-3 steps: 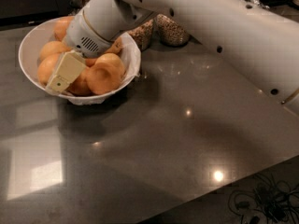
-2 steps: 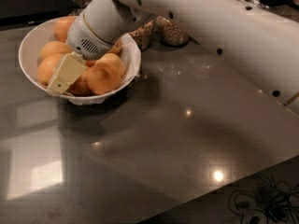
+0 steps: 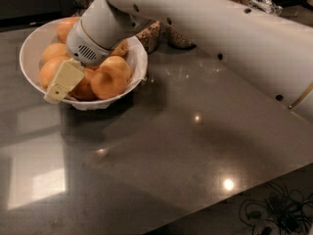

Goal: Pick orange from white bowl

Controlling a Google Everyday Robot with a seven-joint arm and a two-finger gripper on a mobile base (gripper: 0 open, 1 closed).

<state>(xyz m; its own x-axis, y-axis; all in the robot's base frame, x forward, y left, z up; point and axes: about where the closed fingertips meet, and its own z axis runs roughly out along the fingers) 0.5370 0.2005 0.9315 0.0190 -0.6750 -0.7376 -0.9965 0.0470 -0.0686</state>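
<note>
Tool (image 3: 64, 81) low inside white bowl (image 3: 30, 45) at ten o'clock on tabletop (image 3: 171, 146), pressed among oranges (image 3: 108, 80), barely shifted from a second ago. Open or closed: cannot tell. No orange lifted yet.

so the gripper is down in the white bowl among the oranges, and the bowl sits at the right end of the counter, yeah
Not quite. The white bowl sits at the left end of the counter, not the right; the camera view shows it. The gripper is indeed down in it among the oranges.
</note>
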